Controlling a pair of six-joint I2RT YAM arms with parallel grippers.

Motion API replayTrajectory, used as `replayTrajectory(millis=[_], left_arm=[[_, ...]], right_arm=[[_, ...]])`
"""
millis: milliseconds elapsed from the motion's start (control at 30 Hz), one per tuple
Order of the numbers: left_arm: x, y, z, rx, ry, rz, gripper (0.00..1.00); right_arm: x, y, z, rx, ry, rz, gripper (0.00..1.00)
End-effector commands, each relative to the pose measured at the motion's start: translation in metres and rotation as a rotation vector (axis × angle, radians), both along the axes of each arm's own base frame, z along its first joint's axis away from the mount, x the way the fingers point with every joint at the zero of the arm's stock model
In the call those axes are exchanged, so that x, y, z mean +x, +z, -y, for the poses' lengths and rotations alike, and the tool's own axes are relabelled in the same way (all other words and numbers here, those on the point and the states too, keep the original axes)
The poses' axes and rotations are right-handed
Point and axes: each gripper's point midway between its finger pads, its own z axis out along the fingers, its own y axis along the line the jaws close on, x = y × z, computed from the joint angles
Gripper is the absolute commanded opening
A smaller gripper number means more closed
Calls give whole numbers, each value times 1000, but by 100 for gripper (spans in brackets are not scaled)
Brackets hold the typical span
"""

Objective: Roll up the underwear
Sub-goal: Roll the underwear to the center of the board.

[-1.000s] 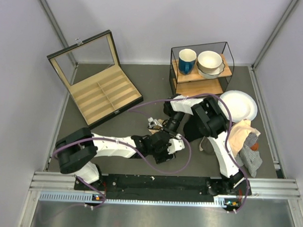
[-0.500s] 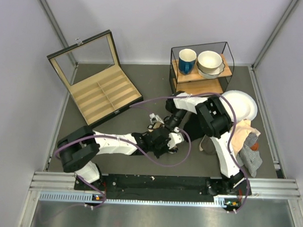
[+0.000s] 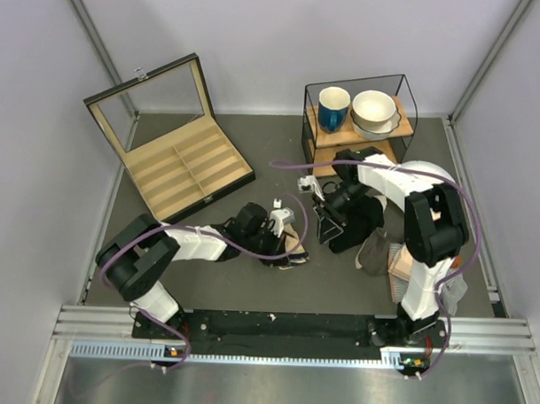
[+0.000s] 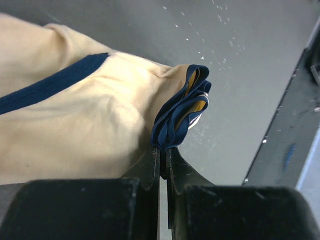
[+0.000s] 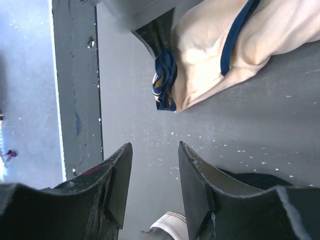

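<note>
The underwear (image 4: 75,125) is a soft beige garment with dark blue edging, lying bunched on the grey table. In the top view the underwear (image 3: 297,250) is a small tan patch at the tip of the left arm. My left gripper (image 4: 162,150) is shut on a folded bunch of the edging (image 4: 180,110) at the garment's corner; seen from above, the left gripper (image 3: 283,247) sits at the garment's left side. My right gripper (image 5: 155,147) is open with nothing between its fingers, a short way off the underwear (image 5: 225,50). From above, the right gripper (image 3: 326,223) hangs to the garment's upper right.
A black garment (image 3: 356,232) lies under the right arm, and a peach cloth (image 3: 401,260) lies right of it. An open wooden divider box (image 3: 178,163) stands at back left. A wire-framed shelf (image 3: 356,138) carries a blue mug (image 3: 334,108) and bowls (image 3: 373,108). A white plate (image 3: 426,185) lies right.
The left gripper has shut on the underwear's edging. The right gripper has opened, let go and drawn away to the right, its arm swinging back towards the shelf.
</note>
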Motion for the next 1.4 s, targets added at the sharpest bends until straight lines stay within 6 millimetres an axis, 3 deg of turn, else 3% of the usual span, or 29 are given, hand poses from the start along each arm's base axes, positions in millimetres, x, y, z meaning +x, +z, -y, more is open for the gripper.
replayTrajectory(millis=[0,100,133,200,233,267,300,333,367,400,467,567,733,933,1033,1067,1200,1233,1300,1367], left_arm=[[-6,-19,-15,-38,103,-250,0],[-1,-25,-20,-68,161,-338,0],[1,-26,-20,-70,178,-353,0],[5,-33,-27,-68,230,-390,0],[6,-34,-29,-71,243,-399,0],[6,-38,-32,-65,273,-427,0],[9,-40,-35,-61,301,-438,0],[10,-41,-36,-57,312,-447,0],[10,-43,-37,-54,329,-459,0],[11,-44,-39,-55,344,-462,0],[9,-45,-40,-59,361,-476,0],[12,-46,-40,-72,383,-480,0],[17,-46,-38,-88,394,-479,0],[20,-39,-39,-115,412,-473,0],[24,-29,-40,-144,427,-450,8],[25,-21,-41,-167,429,-426,17],[28,0,-53,-190,457,-317,38],[32,10,-59,-199,473,-242,41],[31,14,-69,-188,496,-186,46],[33,29,-77,-210,508,-87,47]], right_arm=[[1,23,-7,167,56,216,43],[-13,21,-9,261,147,328,43],[-17,30,-11,295,173,392,43],[-23,22,-15,329,238,484,45],[-33,28,-23,349,290,544,47],[-40,19,-25,342,320,569,48],[-29,15,-31,318,334,669,49],[-39,12,-45,326,395,726,53],[-44,5,-46,305,404,760,54],[-30,4,-55,278,414,873,56],[-37,-7,-69,249,466,907,57],[-32,-23,-75,179,505,958,57],[-30,-47,-73,115,545,978,56],[-20,-80,-56,-12,578,973,54],[-20,-92,-51,-46,588,954,48],[-21,-95,-49,-55,592,945,47],[-29,-101,-41,-80,580,850,32],[-25,-95,-42,-72,554,830,25],[-37,-94,-35,-71,549,732,16],[-37,-85,-35,-40,525,681,14]])
